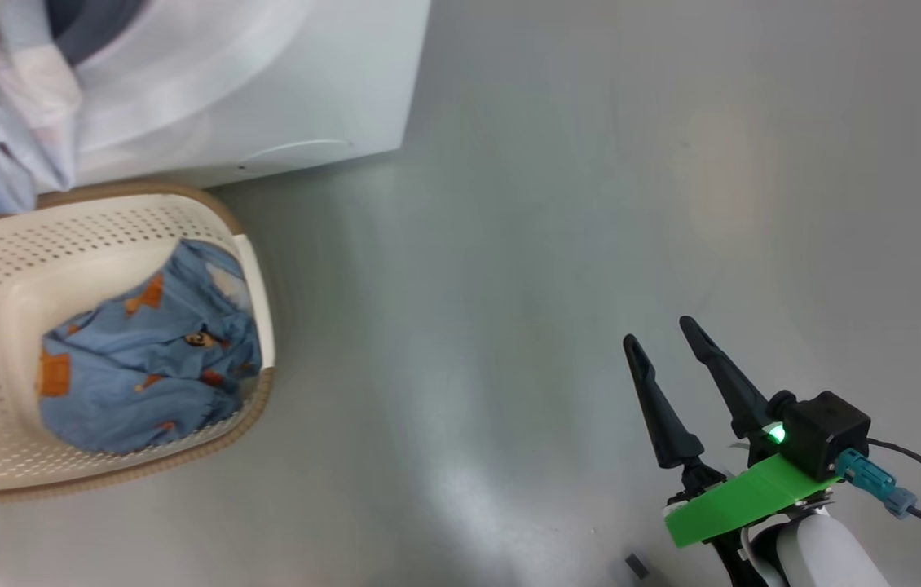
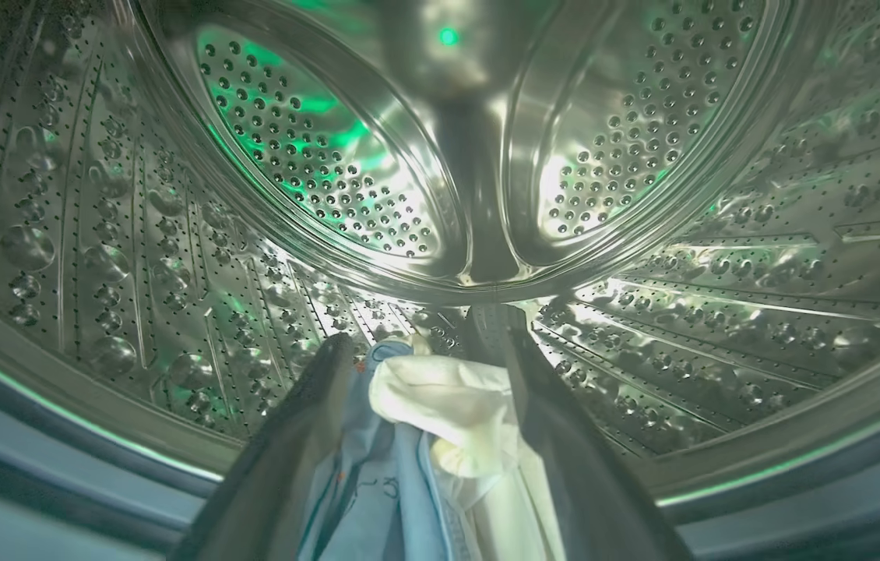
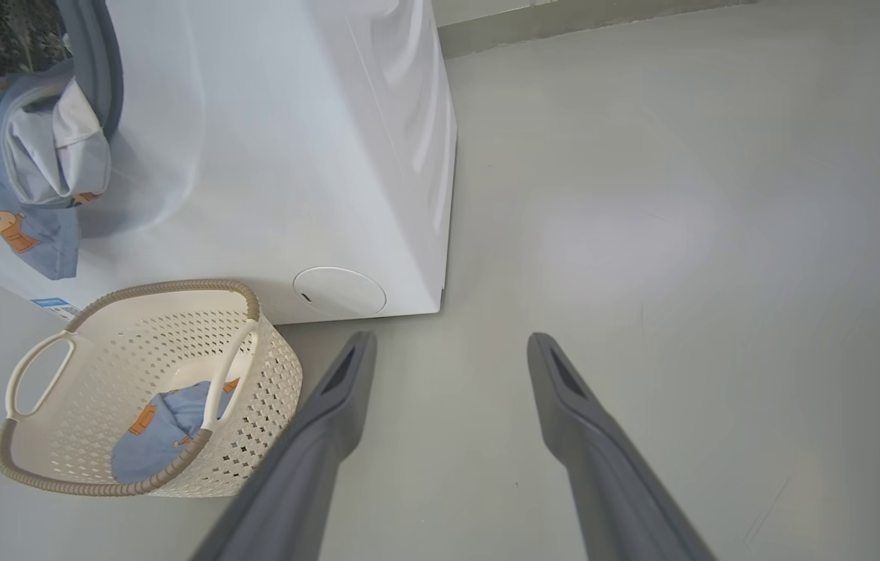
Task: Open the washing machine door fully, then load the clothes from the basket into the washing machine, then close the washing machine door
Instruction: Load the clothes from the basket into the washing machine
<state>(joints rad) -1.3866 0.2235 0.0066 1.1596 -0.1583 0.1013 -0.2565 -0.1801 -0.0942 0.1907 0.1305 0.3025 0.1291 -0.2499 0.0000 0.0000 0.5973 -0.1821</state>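
Left wrist view: left jaws spread in drum [image 2: 315, 156], clothes [image 2: 455, 421] between; head view: right jaws spread.

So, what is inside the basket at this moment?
A light-blue garment with orange-brown cartoon prints lies crumpled on the bottom of the basket. Whether something smaller lies under it cannot be seen, because the fabric covers it.

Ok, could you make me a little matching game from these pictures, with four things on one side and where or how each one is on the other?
1. basket
2. right gripper
3. drum
4. round flap

a. shiny perforated steel
b. open, over the floor
c. low on the front of the washing machine
d. holds a blue printed garment

Pairs: 1-d, 2-b, 3-a, 4-c
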